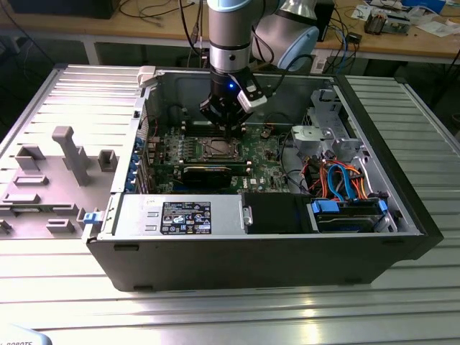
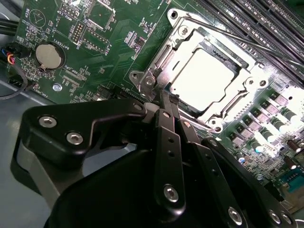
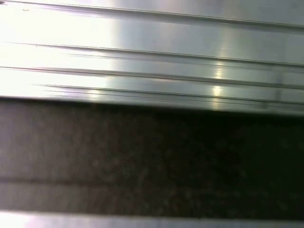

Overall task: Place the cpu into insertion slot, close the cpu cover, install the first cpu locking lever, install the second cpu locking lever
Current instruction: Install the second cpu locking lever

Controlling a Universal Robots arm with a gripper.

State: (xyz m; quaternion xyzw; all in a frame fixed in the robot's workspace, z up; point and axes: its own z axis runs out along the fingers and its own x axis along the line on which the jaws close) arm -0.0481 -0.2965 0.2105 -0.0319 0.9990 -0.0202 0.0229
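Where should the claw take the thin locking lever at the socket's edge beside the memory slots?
Probably on the straight bare stretch of the locking lever, pinched across its thin width and approached from above. It stands raised at an angle beside the cpu cover, with the memory slots close on its other side, leaving little room for a sideways approach.

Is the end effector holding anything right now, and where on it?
Nothing seems held: the end effector looks closed and empty beside the silvery square cpu cover.

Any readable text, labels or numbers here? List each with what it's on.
Sticker label on the power supply: print too small to read.
White silkscreen on the green motherboard: too small to read reliably.
Coin cell: markings blurred.
First wrist view: no text.
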